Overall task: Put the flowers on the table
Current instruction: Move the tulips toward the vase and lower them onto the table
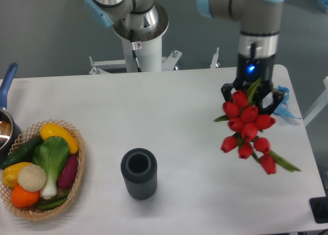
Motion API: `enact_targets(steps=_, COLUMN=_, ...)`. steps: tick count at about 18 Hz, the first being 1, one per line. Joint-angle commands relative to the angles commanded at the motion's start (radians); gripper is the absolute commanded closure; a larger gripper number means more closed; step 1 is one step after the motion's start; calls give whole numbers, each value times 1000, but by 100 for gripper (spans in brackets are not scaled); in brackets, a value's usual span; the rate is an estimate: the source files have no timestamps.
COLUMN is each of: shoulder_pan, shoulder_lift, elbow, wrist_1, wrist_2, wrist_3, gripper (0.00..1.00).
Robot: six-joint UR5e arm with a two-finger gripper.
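Note:
The flowers, a bunch of red tulips with green leaves, hang heads-down toward the camera at the right side of the white table. My gripper is shut on their stems, which are mostly hidden between the black fingers. The blossoms hang well above the tabletop; even the lowest ones do not touch it. The dark ribbed cylinder stands upright and empty at the front centre, well left of the flowers.
A wicker basket of colourful vegetables sits at the front left. A pot with a blue handle is at the left edge. A blue-and-white object lies behind the gripper. The robot base stands behind the table.

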State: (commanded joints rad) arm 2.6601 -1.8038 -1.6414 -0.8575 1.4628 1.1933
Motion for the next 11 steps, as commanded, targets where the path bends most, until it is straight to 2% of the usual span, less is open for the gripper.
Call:
enact_targets(steps=2, shoulder_pan=-48, shoulder_lift=-43, elbow=2, wrist_1=-9, wrist_2=98, wrist_3=5, gripper=61)
enact_targets(steps=8, shoulder_pan=-147, shoulder_lift=-231, elbow=23, wrist_1=-17, wrist_2=397, wrist_3=77, gripper=61)
enact_targets(steps=11, shoulder_pan=-175, shoulder_lift=-314, elbow=60, wrist_1=-14, wrist_2=445, wrist_3=86, gripper=61)
